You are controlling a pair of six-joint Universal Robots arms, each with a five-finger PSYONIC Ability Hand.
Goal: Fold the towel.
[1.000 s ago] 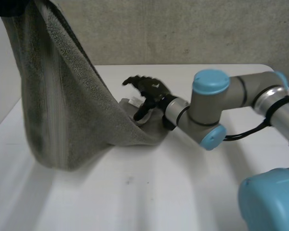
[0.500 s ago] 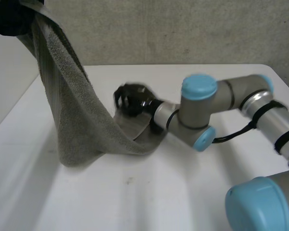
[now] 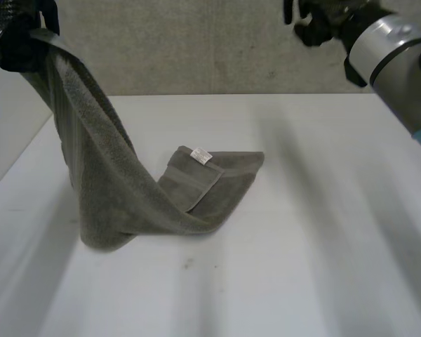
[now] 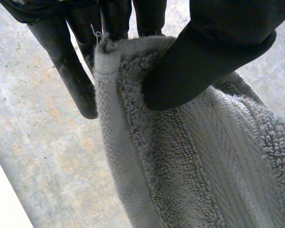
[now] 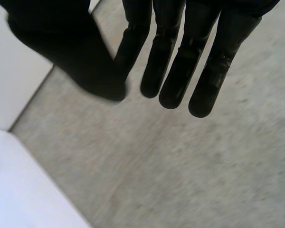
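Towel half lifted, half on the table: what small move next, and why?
Probably the left hand, pinching one end of the towel, should swing it over the end lying on the table and lower it; the right hand is open and raised.

One towel (image 3: pixel 112 189), two robot hands (image 3: pixel 19 35) (image 3: pixel 316 17), one table (image 3: pixel 302 246)

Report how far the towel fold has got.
Done: one end of the towel rests on the table, label up. In hand: the left hand pinches the other end high above the table, so the cloth hangs down in a curve. The right hand is raised clear, fingers straight, holding nothing. Left: lay the raised end over the resting one and square the fold.
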